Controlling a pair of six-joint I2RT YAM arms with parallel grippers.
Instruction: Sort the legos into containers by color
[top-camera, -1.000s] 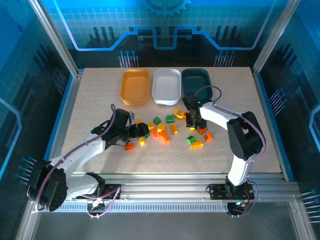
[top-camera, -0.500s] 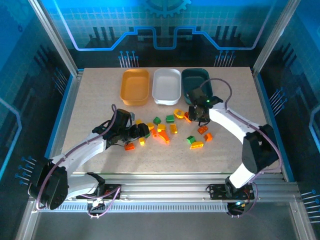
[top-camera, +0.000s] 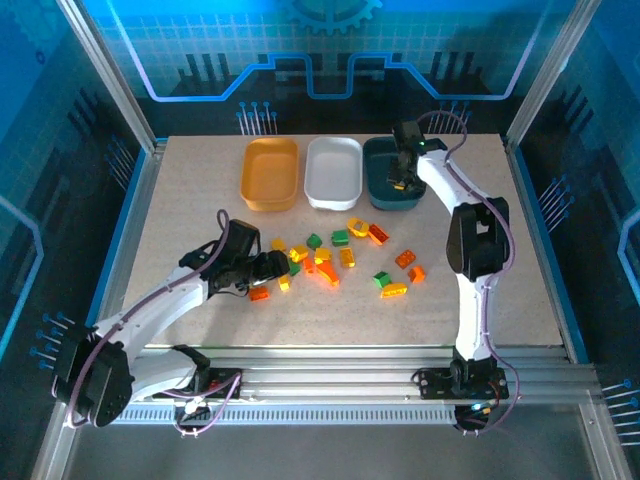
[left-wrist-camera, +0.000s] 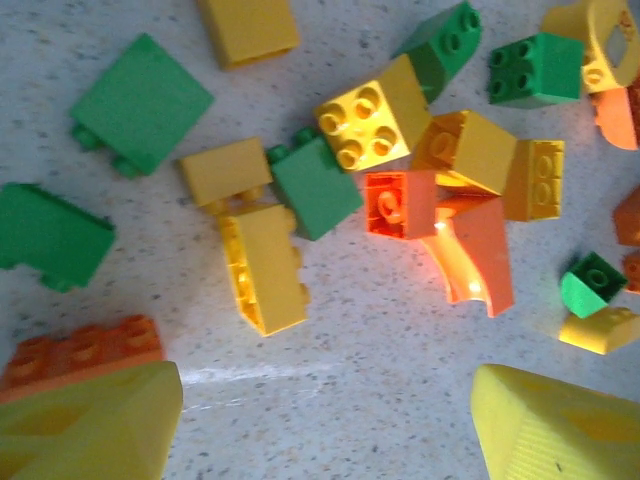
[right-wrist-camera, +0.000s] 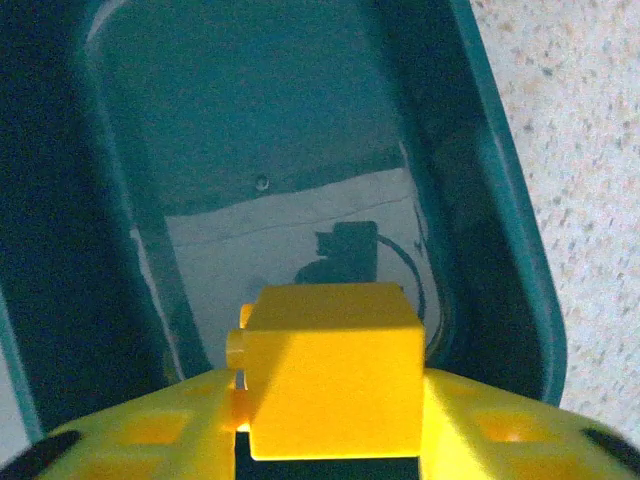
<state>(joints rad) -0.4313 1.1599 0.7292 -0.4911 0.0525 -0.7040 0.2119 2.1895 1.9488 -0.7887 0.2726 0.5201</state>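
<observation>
the step in hand is the drop: the right fingers (right-wrist-camera: 490, 420) hang over the dark teal tray (right-wrist-camera: 510, 200), the one nearest the far right corner of the desk (top-camera: 180, 190), with a yellow brick (right-wrist-camera: 335, 380) between them. they are closed part-way, about as wide as the brick, and it looks to be touching both pads, so i judge it held and not yet let go. the tray floor below shows just the shadow of the brick. the next move calls for spreading these fingers wider so the brick falls inside the tray walls, then lifting clear and going back to the pile. the orange-yellow tray (top-camera: 270, 145) and the white tray (top-camera: 333, 170) sit beside the teal one in a row along the far edge, so which colour belongs where is worth checking before the release

the rest of the bricks (top-camera: 320, 255) lie scattered in the middle of the desk, green, orange and yellow mixed and some touching. the left fingers (left-wrist-camera: 90, 420) hover low over the left end of this pile, spread wide with nothing between them. an orange brick (left-wrist-camera: 80, 350) lies just beside one tip, and a long yellow brick (left-wrist-camera: 262, 270) lies ahead. their next move, as i judge it, is to settle on one brick, come down around it and close
</observation>
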